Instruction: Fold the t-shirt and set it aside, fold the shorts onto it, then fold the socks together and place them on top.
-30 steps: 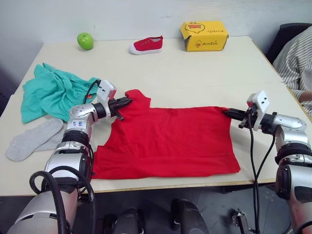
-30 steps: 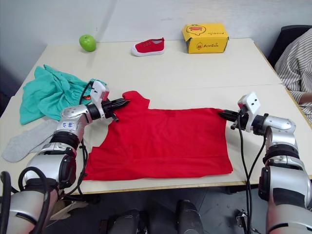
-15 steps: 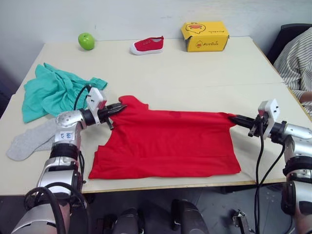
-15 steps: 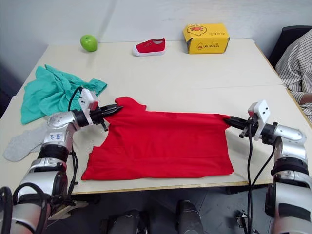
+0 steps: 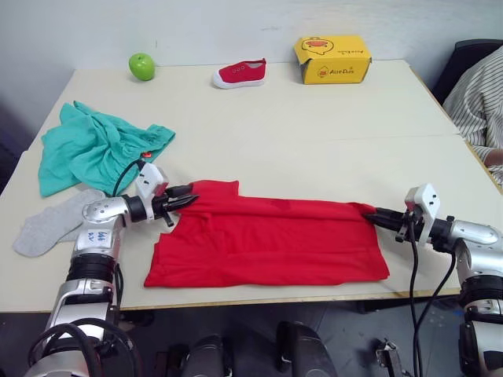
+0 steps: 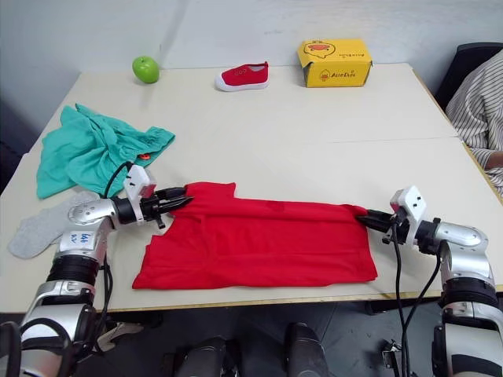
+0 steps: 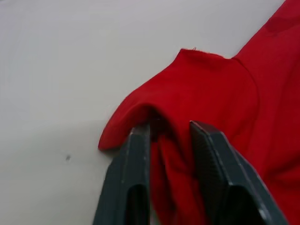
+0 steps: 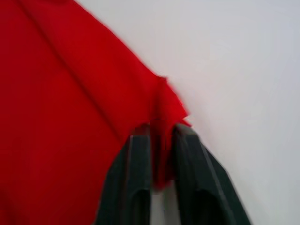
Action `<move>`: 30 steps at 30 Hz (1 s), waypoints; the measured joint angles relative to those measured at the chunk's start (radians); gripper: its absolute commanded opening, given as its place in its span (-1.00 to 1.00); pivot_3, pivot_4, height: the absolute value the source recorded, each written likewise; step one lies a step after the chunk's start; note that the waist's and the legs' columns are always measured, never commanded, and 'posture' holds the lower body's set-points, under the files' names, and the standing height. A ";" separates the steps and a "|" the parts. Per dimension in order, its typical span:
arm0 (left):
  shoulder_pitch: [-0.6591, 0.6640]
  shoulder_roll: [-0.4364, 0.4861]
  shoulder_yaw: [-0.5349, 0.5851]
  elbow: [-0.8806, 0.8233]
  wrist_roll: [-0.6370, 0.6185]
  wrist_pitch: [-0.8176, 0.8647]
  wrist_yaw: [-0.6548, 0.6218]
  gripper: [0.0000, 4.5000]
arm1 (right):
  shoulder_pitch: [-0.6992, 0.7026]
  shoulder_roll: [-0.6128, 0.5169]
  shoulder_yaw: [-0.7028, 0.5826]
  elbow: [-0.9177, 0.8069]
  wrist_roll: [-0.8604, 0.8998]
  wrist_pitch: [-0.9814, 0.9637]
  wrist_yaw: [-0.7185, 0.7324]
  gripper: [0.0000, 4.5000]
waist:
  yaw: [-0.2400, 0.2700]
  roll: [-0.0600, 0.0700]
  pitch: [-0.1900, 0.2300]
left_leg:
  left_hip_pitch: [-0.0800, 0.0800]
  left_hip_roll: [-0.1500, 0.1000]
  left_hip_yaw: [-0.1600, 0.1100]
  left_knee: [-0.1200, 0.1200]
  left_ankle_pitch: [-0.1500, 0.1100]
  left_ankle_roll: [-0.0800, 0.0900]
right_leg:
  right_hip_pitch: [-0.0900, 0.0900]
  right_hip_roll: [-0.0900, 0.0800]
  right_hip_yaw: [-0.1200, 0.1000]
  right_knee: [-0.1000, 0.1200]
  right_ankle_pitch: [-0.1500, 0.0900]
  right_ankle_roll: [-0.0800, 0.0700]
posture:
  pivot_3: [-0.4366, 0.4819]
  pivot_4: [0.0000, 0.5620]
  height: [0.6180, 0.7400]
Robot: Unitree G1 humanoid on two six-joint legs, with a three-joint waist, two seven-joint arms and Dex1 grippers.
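Note:
The red t-shirt (image 5: 267, 239) lies along the table's front edge, its far half pulled over toward me. My left gripper (image 5: 187, 199) is slightly open at the shirt's upper left corner, seen with cloth bunched between the fingers (image 7: 136, 154). My right gripper (image 5: 375, 214) is shut on the upper right corner, red cloth pinched between its fingers (image 8: 185, 145). The teal-green shorts (image 5: 98, 149) lie crumpled at the left. The light grey socks (image 5: 51, 224) lie overlapping near the left front edge, beside my left arm.
At the far edge of the table (image 5: 314, 126) stand a green apple (image 5: 141, 66), a small red shoe (image 5: 240, 73) and a yellow box (image 5: 334, 59). A person's striped sleeve (image 5: 481, 98) shows at the right edge.
Both grippers have drawn the shirt's far edge toward the front of the table, so the shirt now looks shorter front to back. The camera view has shifted slightly.

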 measured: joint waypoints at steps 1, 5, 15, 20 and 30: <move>-0.013 0.009 0.000 0.000 -0.010 0.048 -0.007 0.14 | 0.000 -0.008 0.003 -0.004 0.000 0.001 0.003 -0.10 | 0.001 0.000 0.000 | 0.000 0.000 0.000 0.000 0.000 0.000 | 0.000 0.000 0.000 0.000 0.000 0.000 | -0.05 -0.47 1.00; -0.158 0.063 -0.009 0.056 -0.041 0.338 -0.034 0.70 | -0.040 -0.077 0.011 -0.002 -0.002 0.032 0.025 0.51 | 0.011 0.000 0.000 | 0.000 -0.001 0.001 0.001 0.000 0.000 | 0.000 0.000 0.000 0.000 0.000 0.000 | -0.05 -0.47 1.00; -0.417 -0.021 -0.113 0.368 0.075 0.473 0.059 0.71 | -0.187 -0.088 0.077 0.110 -0.054 0.076 0.068 0.99 | 0.014 -0.001 0.000 | 0.000 -0.002 0.010 0.001 0.000 0.000 | 0.000 0.002 0.001 0.000 0.000 0.000 | -0.05 -0.47 1.00; -0.457 -0.058 -0.101 0.430 0.078 0.464 0.085 0.71 | -0.224 -0.078 0.105 0.165 -0.082 0.082 0.079 0.99 | 0.013 -0.001 0.000 | 0.000 -0.002 0.010 0.000 0.000 0.000 | -0.001 0.002 0.001 0.000 0.000 0.000 | -0.05 -0.47 1.00; -0.461 -0.107 -0.082 0.479 0.079 0.340 0.097 -0.57 | -0.307 -0.045 0.149 0.266 -0.136 0.064 0.118 -0.22 | 0.011 -0.001 0.000 | -0.001 -0.002 0.010 0.000 0.000 0.000 | -0.001 0.002 0.001 0.000 0.000 0.000 | -0.05 -0.47 1.00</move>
